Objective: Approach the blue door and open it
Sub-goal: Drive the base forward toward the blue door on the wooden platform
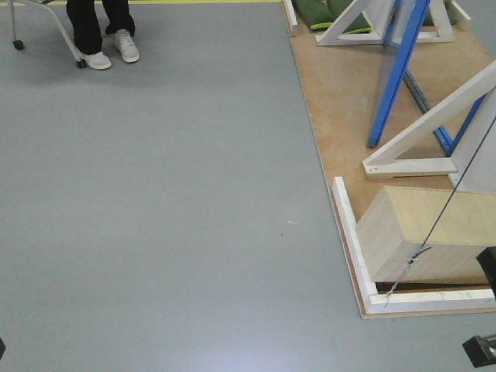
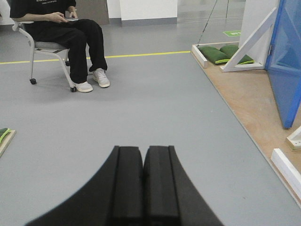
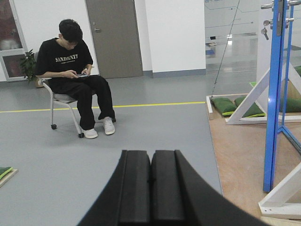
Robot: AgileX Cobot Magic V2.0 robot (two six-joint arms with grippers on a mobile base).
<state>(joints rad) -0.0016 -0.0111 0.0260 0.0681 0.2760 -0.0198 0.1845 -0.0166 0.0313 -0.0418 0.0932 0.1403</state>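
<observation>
Where the tall glossy blue door panel stands: upright on a low plywood platform, ahead and well to the right of the base, seen nearly edge-on from the right wrist view.
Door hardware: a silver lever handle sits high on the door's edge with smaller silver fittings just below it; how they are built is too small to tell.
Left gripper: clenched, pads pressed together, nothing between them.
Right gripper: likewise closed on nothing.
Step in hand: by my judgement the drive-up; neither arm is near the door.
Doing it well: swing the base right and face the handle side squarely; stop short of the white wooden rim strip; release the right jaws before reaching for the lever.
Hazards: white diagonal wooden braces and a thin dark cord crowd the door's foot.
Bystander: a seated person in black is well apart on the left, clear of that path.
Platform contents: door, braces, green cushions at the far end, and a pale plywood box at the near corner.
Box contents: no opening shows, so unknown.
</observation>
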